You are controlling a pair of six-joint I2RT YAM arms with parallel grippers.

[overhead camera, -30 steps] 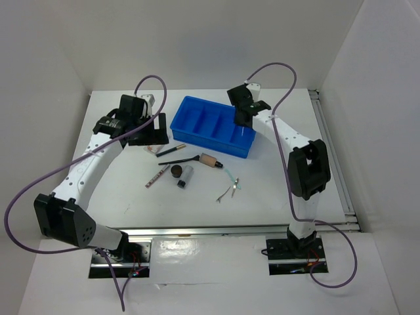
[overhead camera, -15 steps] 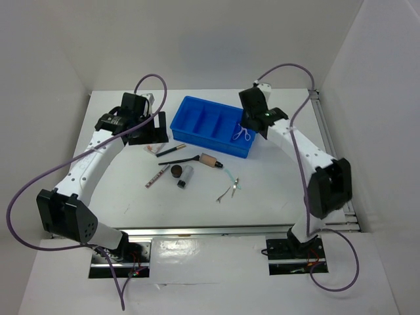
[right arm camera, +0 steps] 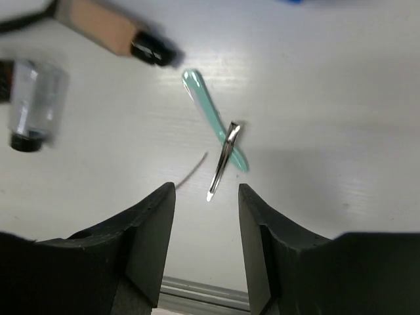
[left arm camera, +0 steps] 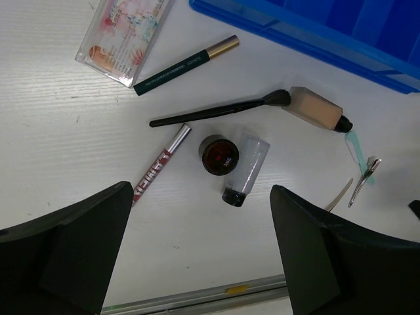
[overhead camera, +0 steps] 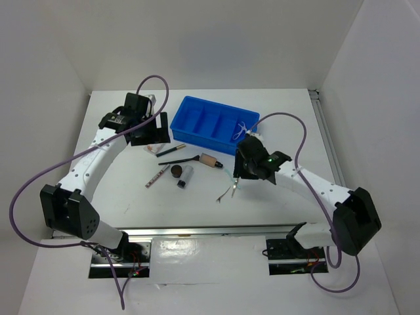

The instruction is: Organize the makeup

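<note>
Both hands open and empty: left hand (left arm camera: 199, 190) toward far-left corner of bench (overhead camera: 295, 125), right hand (right arm camera: 207, 188) low above thin silver metal clip (right arm camera: 223, 157) lying across mint-green flat stick (right arm camera: 205, 105), toward near edge. Risk of pinching both together, or of flat clip slipping.

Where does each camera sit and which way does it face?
Top external: above and behind, looking down on table, blue tray; left arm and right arm show.
Left wrist: on that arm, looking down at makeup; left fingers in bottom corners.
Right wrist: low over teal stick, silver clip; right fingers at bottom.
Shared: all show beige tube.
</note>
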